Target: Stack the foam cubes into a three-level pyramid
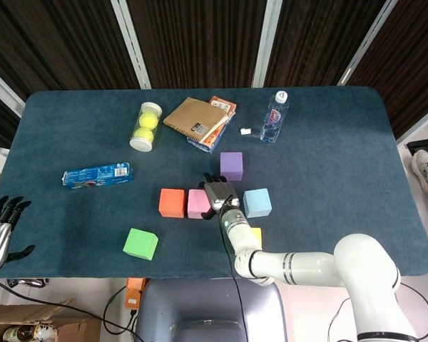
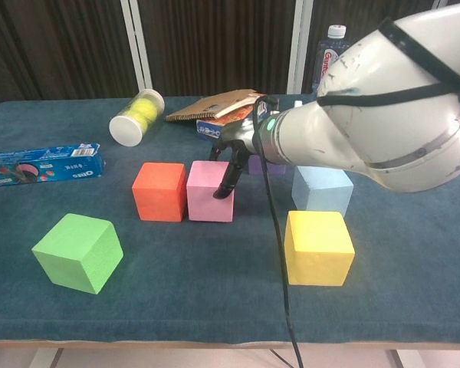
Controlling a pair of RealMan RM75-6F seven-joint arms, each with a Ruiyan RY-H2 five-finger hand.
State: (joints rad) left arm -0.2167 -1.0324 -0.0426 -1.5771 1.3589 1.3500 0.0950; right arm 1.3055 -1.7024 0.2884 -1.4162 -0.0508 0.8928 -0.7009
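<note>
Head view. My right hand [image 1: 216,194] rests against the right side of the pink foam cube [image 1: 197,203]; its fingers point away from me and curl over the cube's right edge, but I cannot tell whether they grip it. The pink foam cube sits just right of the orange foam cube [image 1: 172,202], the two nearly touching. The light blue foam cube [image 1: 257,202] lies right of my hand, the purple foam cube [image 1: 231,165] farther back, the green foam cube [image 1: 140,244] near left, and the yellow foam cube [image 1: 256,234] mostly hidden behind my forearm. My left hand [image 1: 0,217] is off the table's near left corner, fingers apart, holding nothing. On the dark blue table cloth [image 1: 342,142], the clear plastic tube [image 1: 145,126] lies on its side with two yellow tennis balls inside. The clear water bottle [image 1: 274,117] stands far right of centre; its fill level cannot be determined.

Chest view. My right hand [image 2: 231,157] has dark fingers [image 2: 226,184] bearing on the pink foam cube's top right face. The blue biscuit packet [image 2: 43,163] lies far left. The brown notebook [image 2: 218,103] rests on a small box behind the cubes.
</note>
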